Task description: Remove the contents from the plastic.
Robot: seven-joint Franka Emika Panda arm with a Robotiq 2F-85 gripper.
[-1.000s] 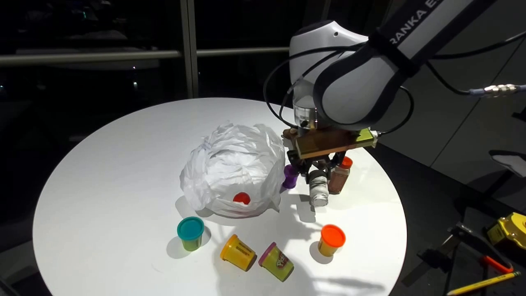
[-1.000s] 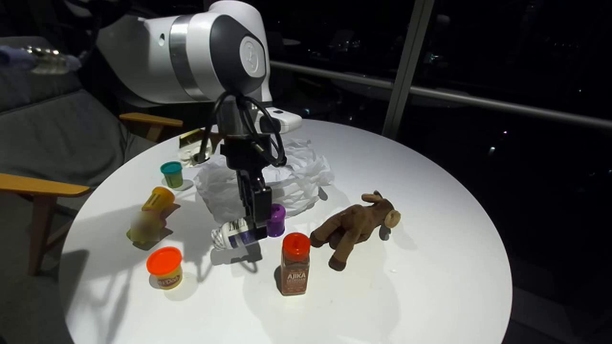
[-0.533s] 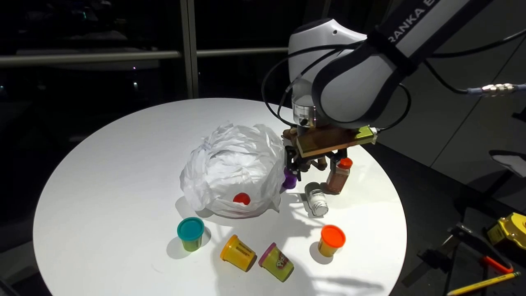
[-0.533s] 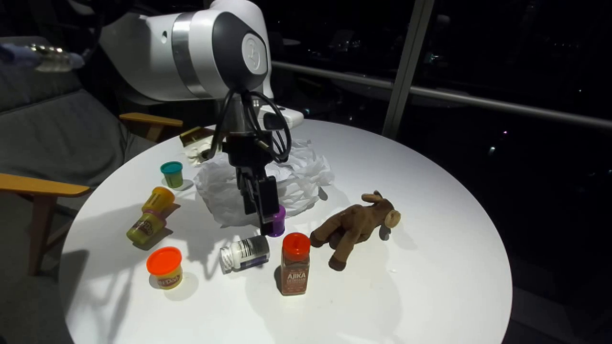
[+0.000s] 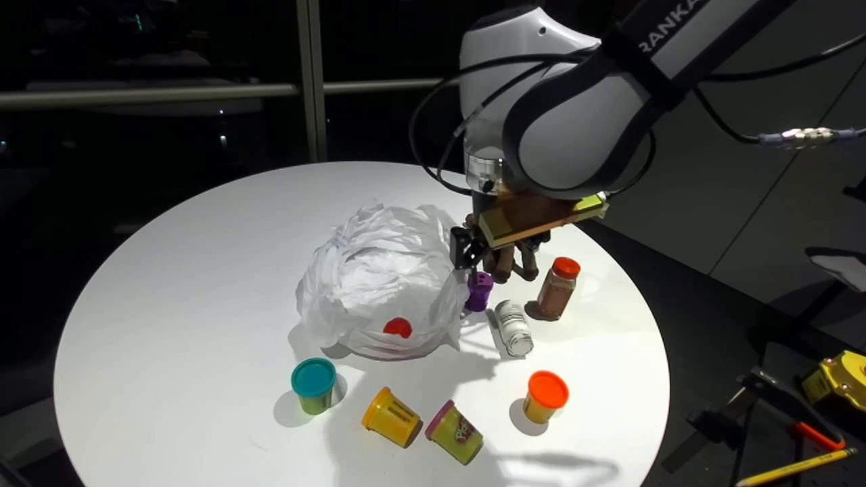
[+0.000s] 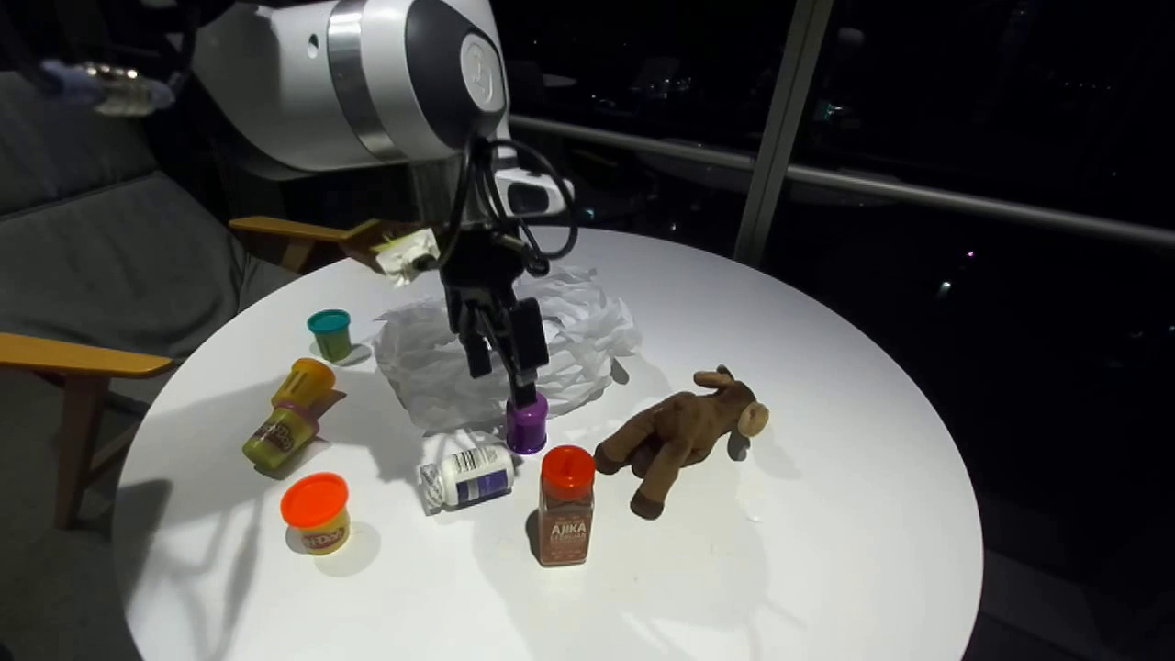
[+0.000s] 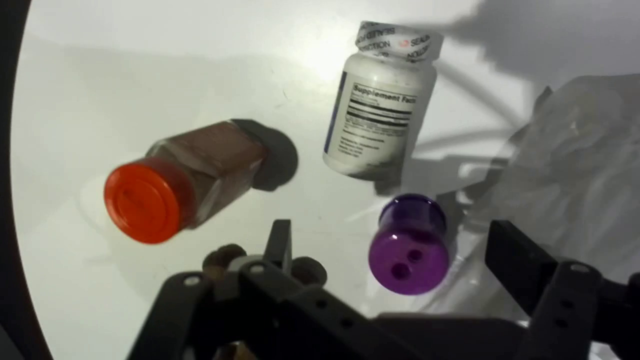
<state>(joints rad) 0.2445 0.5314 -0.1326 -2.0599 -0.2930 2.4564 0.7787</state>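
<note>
"table, far left in an exterior view: we have open white room to its edge. then comes the teal-lidded tub, upright."

"next, the plastic bag. any contents in it?"

"a round red piece at its near lip, folds around it. lid or ball, we can't tell; it shows no long axis, so direction matters more to us than angle."

"and in front of the bag?"

"yellow tub and purple-lidded play-doh tub, lying on their sides, with open table to their right."

"so which way do we go from the gripper?"

"leftward and frontward in the exterior view that shows the red piece, we judge, past the bag's right-hand folds, which could snag. our jaws stand wide, holding nothing. purple pencil sharpener shows between them, upright, just beside the bag; whether we touch it, we can't tell."

"then we should lift before swinging left. the right looks tighter?"

"yes: supplement bottle on its side, long axis slanting, sealed cap to the front; then orange-lidded tub and red-capped ajika jar, both upright. brown plush animal, rightmost in an exterior view, lies near the jar, away from our path."
</note>
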